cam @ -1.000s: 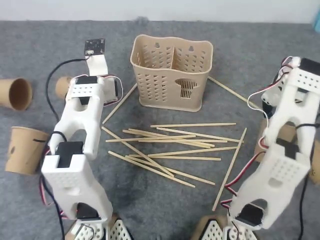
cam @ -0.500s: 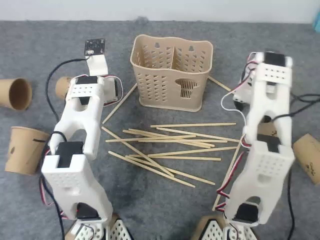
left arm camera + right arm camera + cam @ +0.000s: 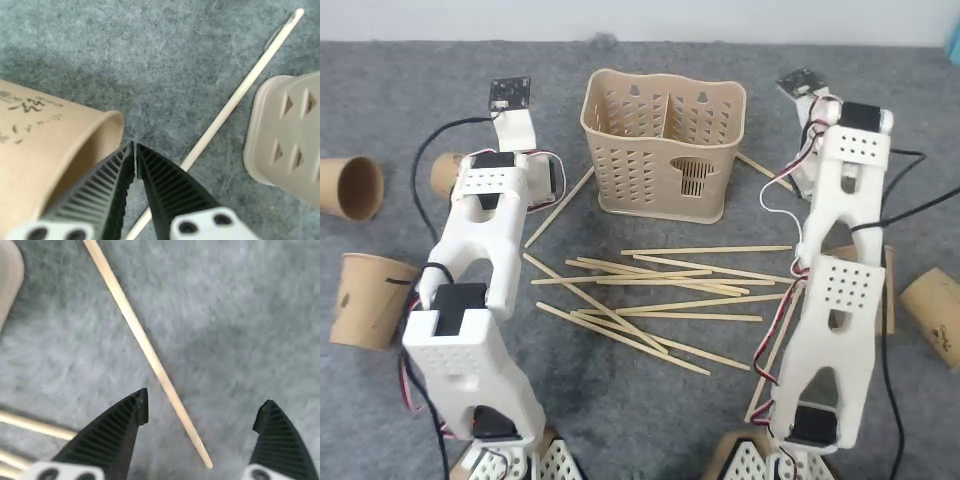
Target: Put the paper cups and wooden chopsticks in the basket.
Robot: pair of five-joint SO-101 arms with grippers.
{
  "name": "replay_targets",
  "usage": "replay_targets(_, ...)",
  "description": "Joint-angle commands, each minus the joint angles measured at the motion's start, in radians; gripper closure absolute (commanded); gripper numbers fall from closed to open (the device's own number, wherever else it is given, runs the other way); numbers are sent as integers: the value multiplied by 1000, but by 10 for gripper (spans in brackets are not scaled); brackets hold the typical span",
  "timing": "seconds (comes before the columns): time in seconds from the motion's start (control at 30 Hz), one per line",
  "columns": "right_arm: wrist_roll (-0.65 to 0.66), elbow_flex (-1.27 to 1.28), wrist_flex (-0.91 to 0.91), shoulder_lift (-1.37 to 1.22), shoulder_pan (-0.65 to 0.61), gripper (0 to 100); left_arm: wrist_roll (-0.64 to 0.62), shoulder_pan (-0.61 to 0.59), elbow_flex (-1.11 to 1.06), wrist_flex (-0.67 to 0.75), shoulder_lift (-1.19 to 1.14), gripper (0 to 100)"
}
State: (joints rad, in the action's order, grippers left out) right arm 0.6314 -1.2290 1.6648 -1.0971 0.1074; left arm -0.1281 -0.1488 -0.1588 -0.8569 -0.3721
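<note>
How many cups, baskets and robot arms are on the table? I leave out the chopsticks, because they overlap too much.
Cups: 5 (one partly hidden)
Basket: 1
Arms: 2
Total: 8

One basket [image 3: 663, 150] stands here, and I count five paper cups [image 3: 350, 187] around it. The wooden chopsticks [image 3: 705, 249] come to roughly a dozen, too crossed over to count exactly, beside two arms [image 3: 485, 230].
</note>
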Motion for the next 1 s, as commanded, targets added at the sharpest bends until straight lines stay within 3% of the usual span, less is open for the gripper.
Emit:
replay_targets(0.0, 29, -161, 28, -51, -13, 659, 8, -5, 24, 9, 18, 984)
replay_targets(0.4, 78, -212, 33, -208, -4, 669, 8, -3, 24, 11, 18, 984)
replay_targets(0.63, 78, -219, 22, -231, -7, 998, 8, -3, 24, 11, 18, 984)
replay_targets(0.73, 77, -221, 33, -231, -7, 951, 8, -3, 24, 11, 18, 984)
replay_targets(0.97, 77, -439, 134, -231, -1, 991, 8, -3, 24, 11, 18, 984)
